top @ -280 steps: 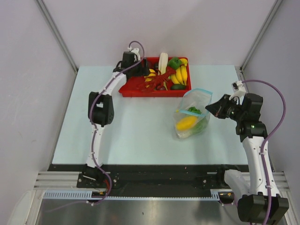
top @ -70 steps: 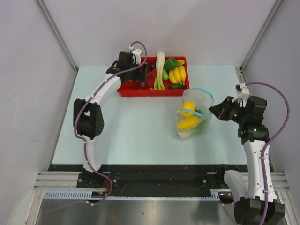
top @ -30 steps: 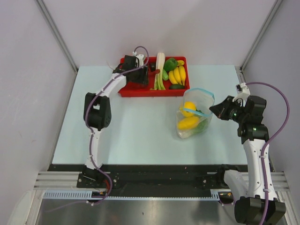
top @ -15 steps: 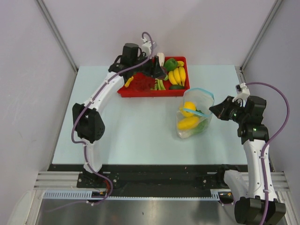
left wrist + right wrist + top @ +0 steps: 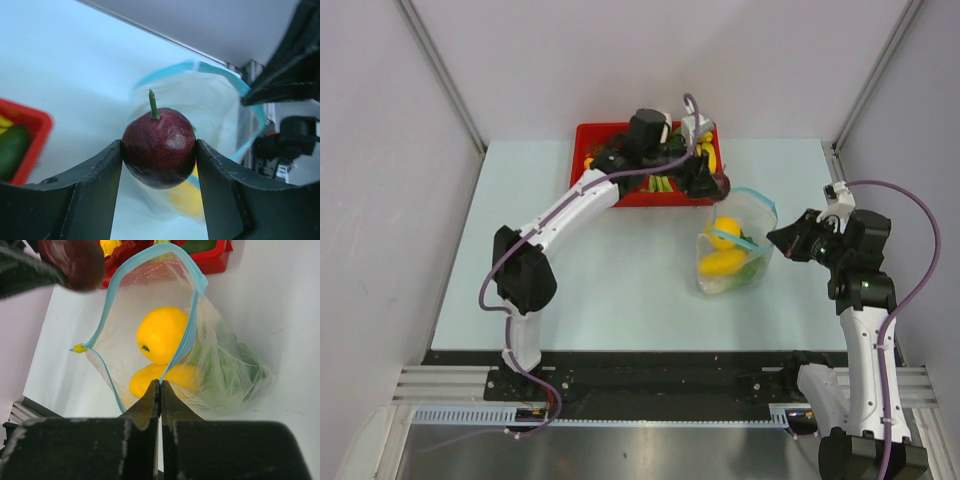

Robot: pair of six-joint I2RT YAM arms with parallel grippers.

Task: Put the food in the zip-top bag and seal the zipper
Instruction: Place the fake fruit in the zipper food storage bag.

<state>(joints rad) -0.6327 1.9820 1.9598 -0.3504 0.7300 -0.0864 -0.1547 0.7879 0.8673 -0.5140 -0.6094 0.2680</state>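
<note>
The clear zip-top bag point(image 5: 732, 250) lies right of the table's middle with its mouth wide and its blue zipper point(image 5: 192, 335) looping round the opening. Inside are a round yellow fruit point(image 5: 162, 334), a second yellow piece point(image 5: 145, 380) and green leafy cabbage point(image 5: 227, 357). My right gripper point(image 5: 160, 385) is shut on the bag's near mouth edge and holds it up. My left gripper point(image 5: 159, 152) is shut on a dark purple fruit point(image 5: 159, 148) with a green stem. It hovers at the tray's right end, just behind the bag's mouth point(image 5: 718, 182).
The red tray point(image 5: 595, 135) stands at the back of the table with bananas and green vegetables left in it. A green piece point(image 5: 11, 150) shows in its corner in the left wrist view. Side walls stand close on both sides.
My left arm has swung right from the tray's left part to its right end, carrying the purple fruit toward the bag's mouth. The right arm and bag have stayed put.
</note>
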